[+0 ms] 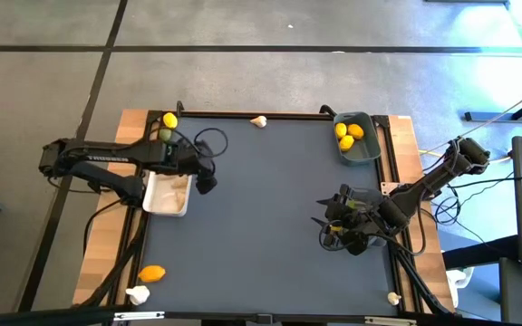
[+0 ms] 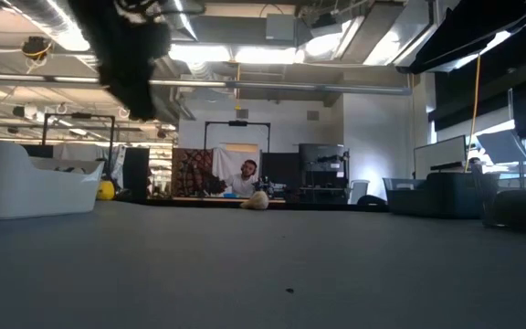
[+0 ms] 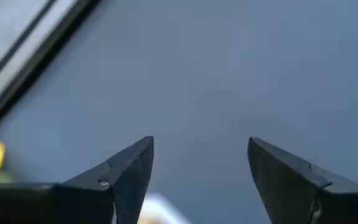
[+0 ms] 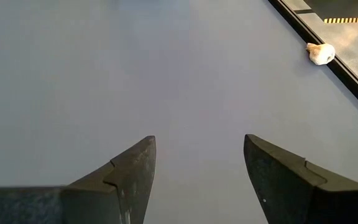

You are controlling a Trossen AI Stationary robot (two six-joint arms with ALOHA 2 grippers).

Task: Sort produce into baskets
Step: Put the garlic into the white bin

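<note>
My left gripper (image 1: 208,181) (image 3: 201,146) hangs open and empty at the right end of the white basket (image 1: 168,194), which holds off-white garlic. My right gripper (image 1: 323,225) (image 4: 199,143) is open and empty high over the mat at the right. The blue-grey basket (image 1: 357,139) at the far right holds lemons (image 1: 348,136). Loose pieces lie about: a lemon (image 1: 169,119) and a lime (image 1: 165,136) at the far left, a garlic bulb (image 1: 258,120) at the far edge, and a lemon (image 1: 152,273) and garlic (image 1: 138,293) at the near left. The dark grey basket does not show plainly.
Another garlic bulb (image 1: 393,297) lies at the near right corner; the right wrist view shows a bulb (image 4: 321,53) just past the mat's edge. The middle of the dark mat (image 1: 261,208) is bare. A person (image 2: 245,175) sits in the room far behind the table.
</note>
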